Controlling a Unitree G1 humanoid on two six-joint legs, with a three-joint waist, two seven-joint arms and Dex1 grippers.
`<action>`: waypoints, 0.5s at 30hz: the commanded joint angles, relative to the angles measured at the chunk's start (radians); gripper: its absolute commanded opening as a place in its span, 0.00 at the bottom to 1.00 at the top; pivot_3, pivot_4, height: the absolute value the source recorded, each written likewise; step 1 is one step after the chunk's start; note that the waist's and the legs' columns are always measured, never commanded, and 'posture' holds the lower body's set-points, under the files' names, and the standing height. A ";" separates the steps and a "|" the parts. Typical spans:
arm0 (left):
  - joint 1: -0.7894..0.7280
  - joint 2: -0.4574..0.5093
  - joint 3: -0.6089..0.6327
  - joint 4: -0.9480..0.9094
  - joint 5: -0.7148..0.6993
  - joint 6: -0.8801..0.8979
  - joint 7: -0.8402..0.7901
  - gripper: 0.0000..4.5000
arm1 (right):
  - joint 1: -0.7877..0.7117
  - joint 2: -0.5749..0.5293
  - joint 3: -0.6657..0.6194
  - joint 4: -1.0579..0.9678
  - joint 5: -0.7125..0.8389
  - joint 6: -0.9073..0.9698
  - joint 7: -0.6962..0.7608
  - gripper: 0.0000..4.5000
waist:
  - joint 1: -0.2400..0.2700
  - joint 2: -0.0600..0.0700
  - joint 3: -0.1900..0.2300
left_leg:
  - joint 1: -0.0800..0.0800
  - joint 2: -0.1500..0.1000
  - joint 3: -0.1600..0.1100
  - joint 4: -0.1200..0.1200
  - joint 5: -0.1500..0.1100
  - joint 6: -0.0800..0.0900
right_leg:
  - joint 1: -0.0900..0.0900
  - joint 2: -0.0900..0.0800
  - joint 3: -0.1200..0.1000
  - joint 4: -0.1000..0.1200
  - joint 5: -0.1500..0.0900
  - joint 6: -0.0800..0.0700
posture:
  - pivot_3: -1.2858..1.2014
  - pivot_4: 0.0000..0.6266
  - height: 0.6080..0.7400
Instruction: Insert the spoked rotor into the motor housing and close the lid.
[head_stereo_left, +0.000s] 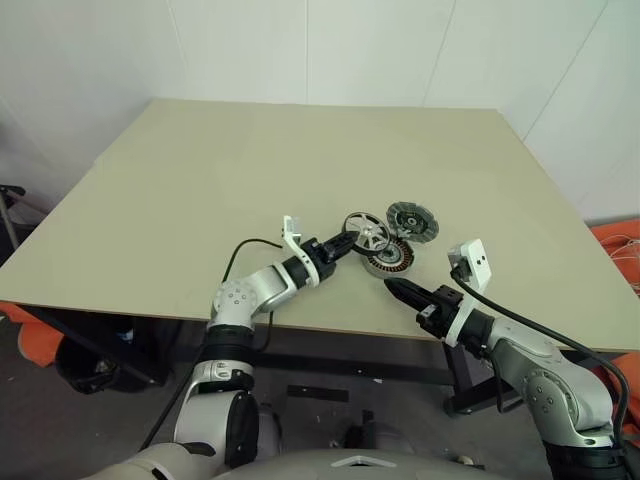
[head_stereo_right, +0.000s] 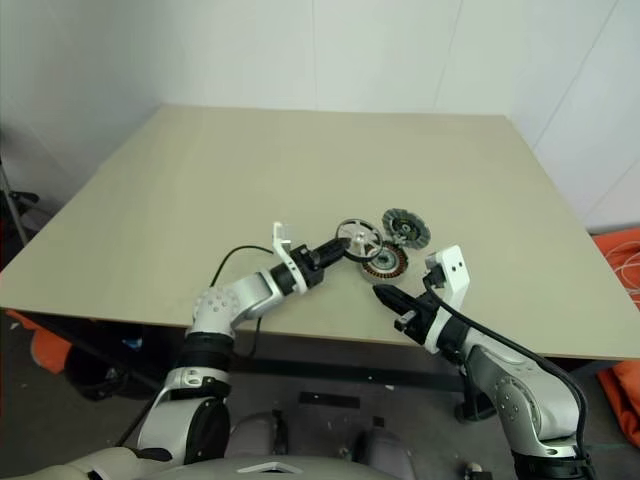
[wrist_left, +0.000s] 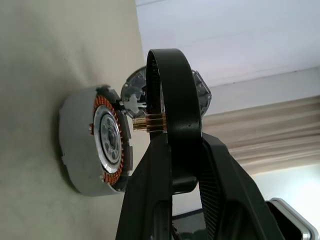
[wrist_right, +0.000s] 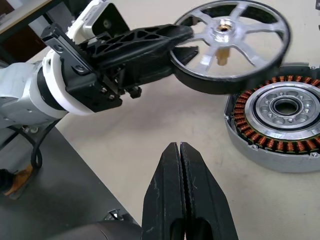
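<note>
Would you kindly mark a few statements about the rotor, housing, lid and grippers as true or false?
1. The left gripper holds the spoked rotor by its rim. True.
2. The rotor is already seated in the motor housing. False: it hangs in the air beside the housing.
3. The right gripper is shut and empty. True.
4. The lid sits on the housing. False: it lies on the table beyond it.
</note>
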 joint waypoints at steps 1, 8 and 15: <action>-0.046 -0.019 -0.019 0.031 0.027 -0.009 -0.044 0.09 | 0.007 -0.007 -0.010 -0.043 0.007 -0.030 0.007 0.00 | 0.001 0.000 0.000 | 0.000 0.000 0.000 0.000 0.000 0.000 | 0.000 0.000 0.000 0.000 0.000 0.000 | 0.52 0.00 1.00; -0.090 -0.036 -0.040 0.120 0.091 -0.035 -0.103 0.09 | 0.040 -0.006 -0.005 -0.010 -0.024 -0.089 0.037 0.00 | 0.002 0.000 0.000 | 0.000 0.000 0.000 -0.001 0.000 0.001 | 0.000 0.000 0.000 -0.001 0.000 0.000 | 0.52 0.00 1.00; -0.120 -0.066 -0.055 0.174 0.124 -0.057 -0.148 0.09 | 0.054 0.002 0.002 -0.020 -0.036 -0.109 0.030 0.00 | 0.005 0.000 0.000 | 0.001 0.000 0.000 -0.001 -0.002 0.003 | 0.002 0.000 -0.001 -0.002 0.000 0.000 | 0.52 0.00 1.00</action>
